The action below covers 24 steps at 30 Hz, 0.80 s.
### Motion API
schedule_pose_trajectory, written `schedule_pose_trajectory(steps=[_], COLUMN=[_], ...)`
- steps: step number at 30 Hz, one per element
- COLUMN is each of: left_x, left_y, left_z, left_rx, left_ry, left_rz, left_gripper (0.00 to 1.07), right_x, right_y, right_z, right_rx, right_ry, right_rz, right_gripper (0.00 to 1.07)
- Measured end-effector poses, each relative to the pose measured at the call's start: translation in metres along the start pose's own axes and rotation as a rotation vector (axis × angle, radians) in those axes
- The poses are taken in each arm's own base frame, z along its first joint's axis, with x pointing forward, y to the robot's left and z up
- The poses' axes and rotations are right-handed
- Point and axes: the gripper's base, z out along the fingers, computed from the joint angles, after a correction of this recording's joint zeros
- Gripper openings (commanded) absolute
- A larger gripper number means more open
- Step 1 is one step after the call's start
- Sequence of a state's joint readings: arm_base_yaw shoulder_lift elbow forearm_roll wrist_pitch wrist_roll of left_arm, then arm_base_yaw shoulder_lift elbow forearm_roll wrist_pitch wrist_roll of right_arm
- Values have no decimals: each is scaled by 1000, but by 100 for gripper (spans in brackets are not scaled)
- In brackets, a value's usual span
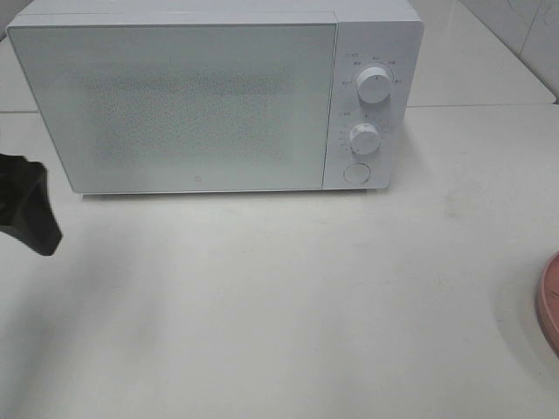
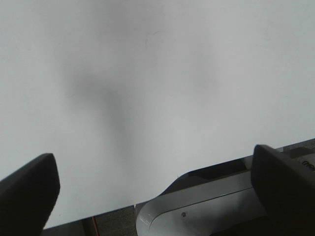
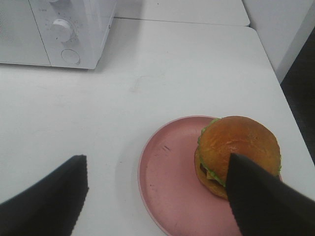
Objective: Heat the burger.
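**Right gripper is the one near the burger; microwave door not yet opened**

Right gripper [image 3: 157, 196]: jaws spread wide, nothing between them, hanging above the table. One finger sits over bare white tabletop [image 3: 147, 73]; the other overlaps the near edge of the burger [image 3: 236, 145] in the right wrist view. So the burger lies off-centre from the gap, toward that finger's side, not between the jaws. Whether that finger touches the bun can't be told; it looks to be above it.

Burger stands upright, bun on top, on the pink plate [image 3: 167, 177], pushed to the plate's far side from the gripper's centre. Roughly round, no real long axis, so any grip angle across the bun should do. The plate shows only as a sliver at the right edge of the high view [image 1: 550, 301], well apart from the microwave [image 1: 175, 105].

Left gripper [image 2: 157, 191]: also fully open and empty, over bare table. In the high view only a dark piece of it shows at the left edge [image 1: 26, 209], near the microwave's hinge side and far from the burger.

Judgement: the right arm is clearly nearer the burger and needs a sideways shift to centre it. The door looks shut, so opening it probably comes first, with the door button [image 1: 355, 172] low on the control panel.
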<state>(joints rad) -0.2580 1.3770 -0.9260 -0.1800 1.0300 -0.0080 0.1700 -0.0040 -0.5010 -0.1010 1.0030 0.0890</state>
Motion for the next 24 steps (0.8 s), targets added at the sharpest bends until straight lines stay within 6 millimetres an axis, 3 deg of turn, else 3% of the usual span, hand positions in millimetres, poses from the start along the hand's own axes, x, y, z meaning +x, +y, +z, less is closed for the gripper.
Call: schedule_pose_trajectory(steps=[4,6,8,12,24], left_x=[17,42,48,85,154], left_y=[15,28,31,39,35], left_z=[-11,-21,-23,-35,-47], left_rx=[-14,-49,-56,-104,-149], left_ry=[-24,-59,-67,-157,-394], left_rz=[-53,-96,-105,-146,-114], left_gripper=[99,99,99,99,99], right_x=[0,0,0,0,0], right_y=[0,0,0,0,0], right_z=[0,0,0,0,0], right_rx=[0,0,0,0,0], right_ry=[0,0,0,0,0], right_rz=[0,0,0,0,0], right_gripper=[75,75,75,75,75])
